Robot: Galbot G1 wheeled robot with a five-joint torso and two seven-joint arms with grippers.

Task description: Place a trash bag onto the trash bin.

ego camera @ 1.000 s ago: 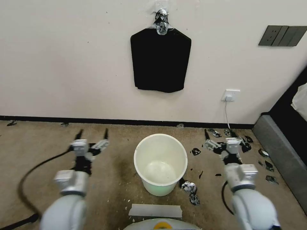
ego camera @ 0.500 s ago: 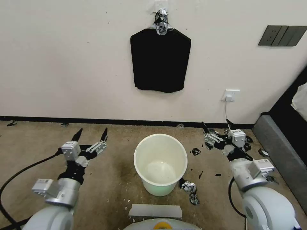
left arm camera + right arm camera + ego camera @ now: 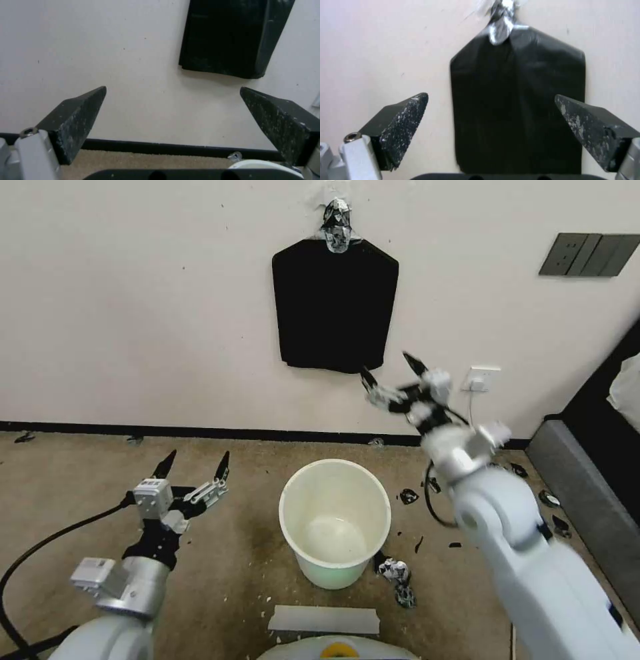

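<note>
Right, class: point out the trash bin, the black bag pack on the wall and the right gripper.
trash bin (image 3: 288, 493): head view, left rim.
bag pack (image 3: 335, 307): head view, middle of its flat face.
right gripper (image 3: 389, 369): head view, midway between open fingertips.

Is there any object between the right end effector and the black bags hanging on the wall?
Nothing visible. The right end effector is open, raised beside the lower right corner of the hanging black bags, with bare wall between.

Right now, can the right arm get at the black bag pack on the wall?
Probably yes. The right claw is open, raised beside the lower right corner of the bag pack and aimed at it, with nothing between them. How far off the wall it is, I cannot tell.
</note>
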